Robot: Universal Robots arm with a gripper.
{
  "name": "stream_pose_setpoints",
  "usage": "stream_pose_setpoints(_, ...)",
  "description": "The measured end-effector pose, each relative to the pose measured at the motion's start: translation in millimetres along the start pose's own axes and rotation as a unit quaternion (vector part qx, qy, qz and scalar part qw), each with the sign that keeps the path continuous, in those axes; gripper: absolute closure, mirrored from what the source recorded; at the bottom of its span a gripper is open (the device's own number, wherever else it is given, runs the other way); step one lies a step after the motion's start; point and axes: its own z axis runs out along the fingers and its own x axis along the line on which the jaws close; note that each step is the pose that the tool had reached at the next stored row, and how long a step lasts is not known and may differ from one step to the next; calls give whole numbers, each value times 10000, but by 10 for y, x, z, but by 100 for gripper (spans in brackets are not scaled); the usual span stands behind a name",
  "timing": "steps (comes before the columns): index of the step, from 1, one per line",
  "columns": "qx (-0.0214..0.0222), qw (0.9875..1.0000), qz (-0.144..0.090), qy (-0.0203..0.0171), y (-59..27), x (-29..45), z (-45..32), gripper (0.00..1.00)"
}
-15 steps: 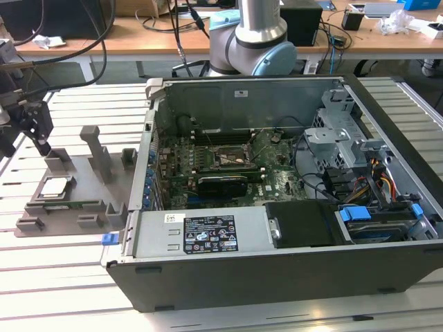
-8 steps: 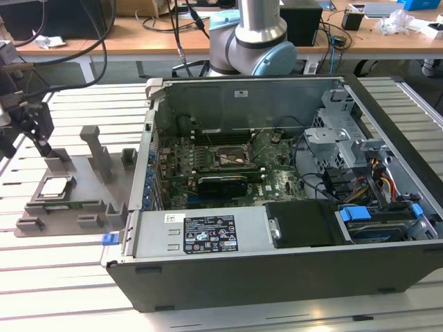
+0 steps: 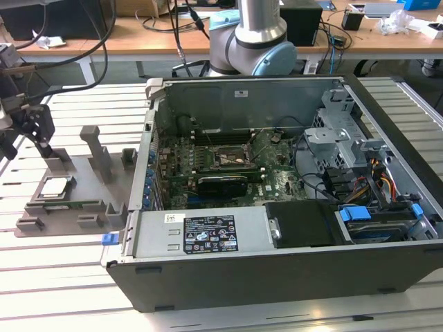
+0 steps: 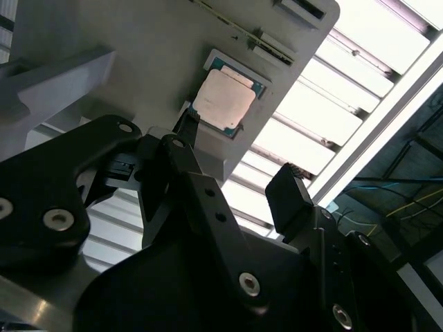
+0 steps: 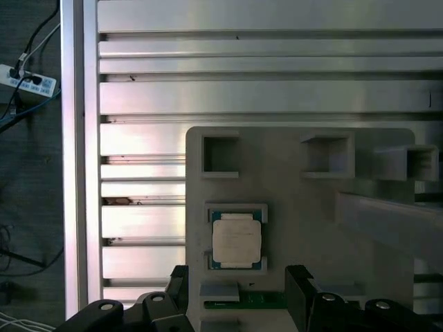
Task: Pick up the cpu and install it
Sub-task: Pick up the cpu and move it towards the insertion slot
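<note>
The cpu, a flat square chip with a silver top, lies in its nest on the grey fixture tray at the exterior view's left. My gripper hangs just above the tray, close beside the chip, open and holding nothing. In both wrist views the cpu sits untouched ahead of the black fingers. The gripper straddles the tray's edge near the chip, jaws spread wider than the chip. The dark socket shows on the motherboard inside the open computer case.
The open computer case takes up the middle and the exterior view's right, with drive cages and cables inside. Upright blocks rise from the tray beside the gripper. All of it rests on a slatted aluminium table. The arm's base stands behind the case.
</note>
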Motion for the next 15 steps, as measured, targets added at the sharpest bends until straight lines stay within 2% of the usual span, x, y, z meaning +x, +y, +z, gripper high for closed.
stream_pose_setpoints(15, 0, 10000, 0, 0, 0, 0, 63, 34)
